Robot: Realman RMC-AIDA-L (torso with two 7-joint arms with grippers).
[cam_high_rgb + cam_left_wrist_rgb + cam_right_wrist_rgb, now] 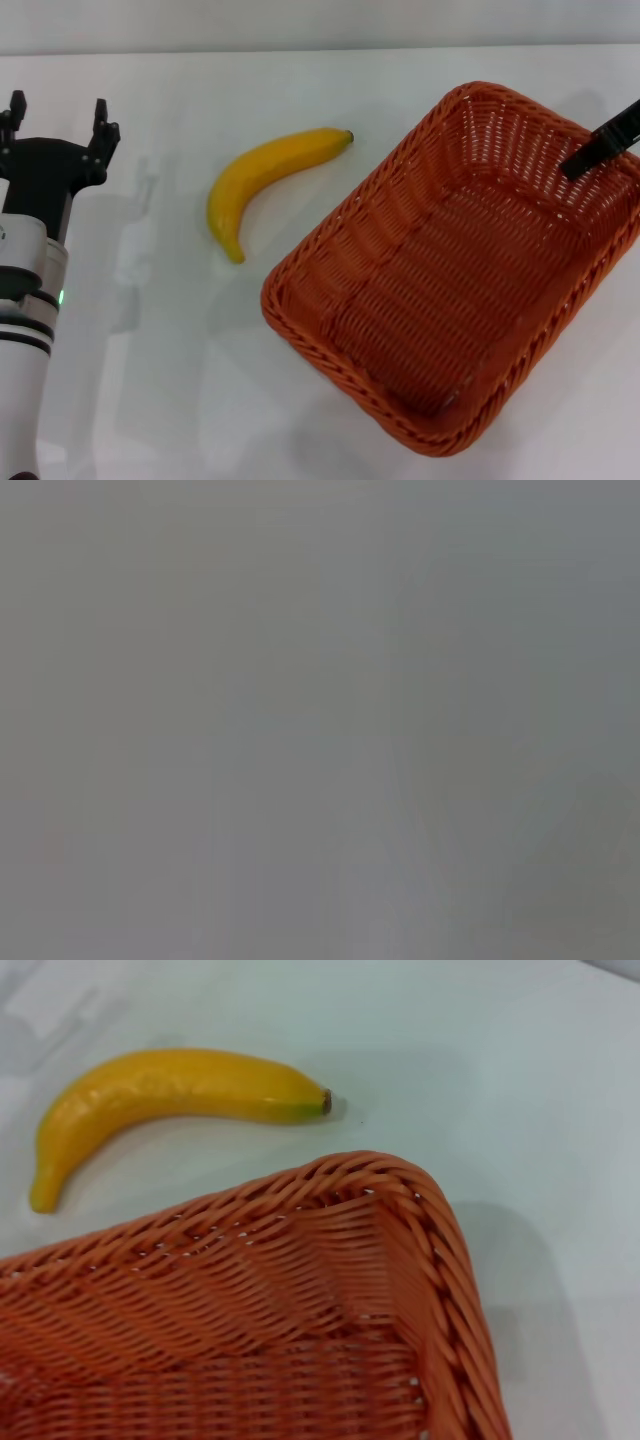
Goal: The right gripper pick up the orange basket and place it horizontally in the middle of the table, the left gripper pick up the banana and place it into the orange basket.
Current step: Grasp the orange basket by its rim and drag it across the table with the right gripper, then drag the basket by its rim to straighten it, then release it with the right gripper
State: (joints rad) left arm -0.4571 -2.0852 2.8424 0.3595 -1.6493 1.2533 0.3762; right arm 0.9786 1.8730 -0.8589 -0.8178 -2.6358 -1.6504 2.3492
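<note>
Lying at a slant across the right half of the white worktop (150,400), the orange basket (460,270) sits with one corner toward the banana (265,175) and its long axis running diagonally, not square to the worktop edge; the banana rests just beside that corner, apart from the rim, its dark stem tip nearest the basket and its blunt yellow end pointing toward the front. The basket is woven wicker, bright orange, with flared open-weave walls and a thick braided rim; seen from the right wrist, the rim corner (400,1185) curves round closely plaited strands and the banana (170,1095) beyond it shows smooth, faintly glossy skin. The right gripper (605,138), a slim matte black bar, reaches in from the right edge over the far corner of the basket, its tip at the inner wall; whether it is clenched or released I cannot tell. The left gripper (58,120) hangs released over the worktop's left side, prongs spread, well apart from the banana; nothing lies between them. The left wrist view shows only flat grey.
</note>
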